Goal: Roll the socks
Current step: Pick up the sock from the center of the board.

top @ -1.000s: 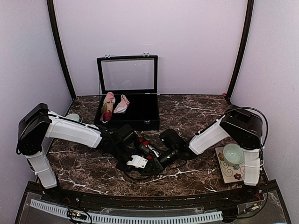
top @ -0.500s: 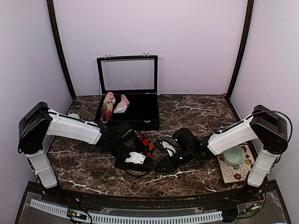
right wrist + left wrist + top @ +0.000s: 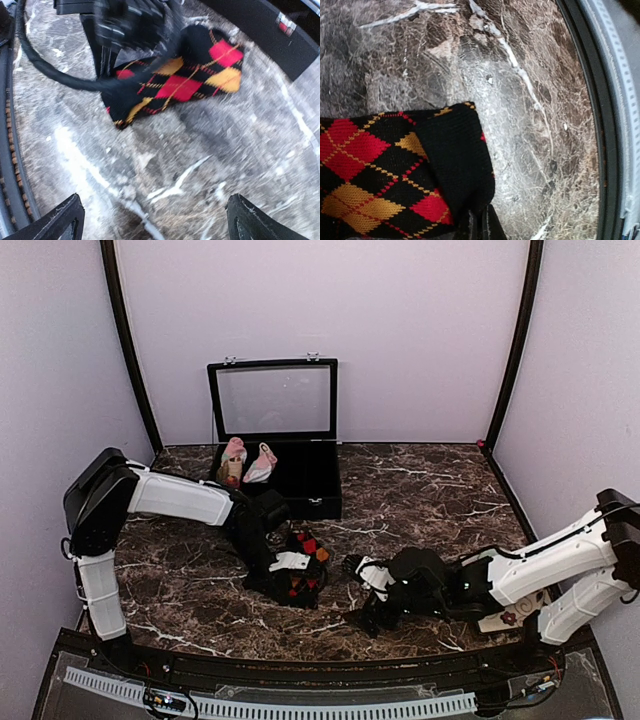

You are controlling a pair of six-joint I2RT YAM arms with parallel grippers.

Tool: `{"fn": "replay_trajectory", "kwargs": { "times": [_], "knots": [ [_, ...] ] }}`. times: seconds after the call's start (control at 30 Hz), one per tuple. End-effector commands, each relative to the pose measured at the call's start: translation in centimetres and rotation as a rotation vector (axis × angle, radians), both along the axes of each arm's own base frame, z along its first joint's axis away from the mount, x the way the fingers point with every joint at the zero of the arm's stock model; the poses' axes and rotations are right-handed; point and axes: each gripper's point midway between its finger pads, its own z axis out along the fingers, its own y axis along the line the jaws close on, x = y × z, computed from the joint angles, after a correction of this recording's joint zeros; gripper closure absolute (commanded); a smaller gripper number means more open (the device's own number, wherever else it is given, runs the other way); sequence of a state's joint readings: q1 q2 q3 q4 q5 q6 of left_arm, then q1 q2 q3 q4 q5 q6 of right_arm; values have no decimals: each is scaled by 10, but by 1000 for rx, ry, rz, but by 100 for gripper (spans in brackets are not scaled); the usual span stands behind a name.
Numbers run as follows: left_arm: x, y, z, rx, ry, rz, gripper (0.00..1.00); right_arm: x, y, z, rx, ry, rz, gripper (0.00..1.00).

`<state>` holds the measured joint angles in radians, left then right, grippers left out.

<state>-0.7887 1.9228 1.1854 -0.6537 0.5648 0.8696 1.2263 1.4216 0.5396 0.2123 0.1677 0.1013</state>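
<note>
Now, argyle sock (image 3: 380, 170): black with red, orange and yellow diamonds, near the middle of the marble worktop (image 3: 430, 490), just in front of the case; a plain black end is folded over the patterned part; whether all of it rests flat I cannot tell
Left pincer (image 3: 480, 227): fingertips together, clamped on the black folded edge of the argyle sock
Right pincer (image 3: 160, 220): fingers spread wide with nothing between them, low over the worktop to the right of the argyle sock, facing it and apart from it
Pink sock (image 3: 263, 462): pale-spotted, leaning inside the open black case (image 3: 310, 504) at the far side, left of centre
Upright roll (image 3: 232, 468): pink-topped, tan and red below, standing in the case just left of the pink sock
Case lid (image 3: 272, 400): raised upright, clear pane
</note>
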Motion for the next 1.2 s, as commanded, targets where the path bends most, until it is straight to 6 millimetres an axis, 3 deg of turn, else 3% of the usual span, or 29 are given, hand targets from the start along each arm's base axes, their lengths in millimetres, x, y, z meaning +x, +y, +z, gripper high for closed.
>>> {"fn": "replay_trajectory", "kwargs": {
  "times": [0.0,0.1,0.17,0.27,0.37,0.47,0.53,0.63,0.73,0.8,0.83,0.93,1.0,1.17],
  "knots": [
    [-20,15,0,93,272,79,100,1,25,18,-47,-179,28,0],
    [-18,16,-8,126,316,98,100,-13,44,9,-127,-228,66,3],
    [-17,18,-12,144,326,108,100,-9,49,4,-200,-289,36,3],
    [-15,19,-15,156,339,123,100,11,41,24,-177,-391,-95,1],
    [-12,19,-18,170,339,130,100,43,13,64,-13,-404,-352,0],
    [-11,18,-19,181,344,133,100,61,-6,85,125,-326,-416,0],
    [-11,18,-19,186,350,132,100,59,-8,88,153,-329,-369,0],
    [-11,19,-21,194,357,136,100,62,-21,75,90,-328,-391,0],
    [-11,18,-21,193,361,140,100,89,-71,87,57,-419,-683,0],
    [-10,17,-21,189,362,143,100,100,-104,100,165,-388,-867,0],
    [-10,17,-21,189,364,146,100,100,-107,101,222,-344,-865,0],
    [-10,16,-20,189,369,149,100,84,-78,104,354,-255,-581,1],
    [-10,16,-20,185,380,156,100,59,-53,104,393,-231,-347,10],
    [-11,15,-20,179,406,162,100,7,-7,92,334,-249,0,29]
  ]
}}
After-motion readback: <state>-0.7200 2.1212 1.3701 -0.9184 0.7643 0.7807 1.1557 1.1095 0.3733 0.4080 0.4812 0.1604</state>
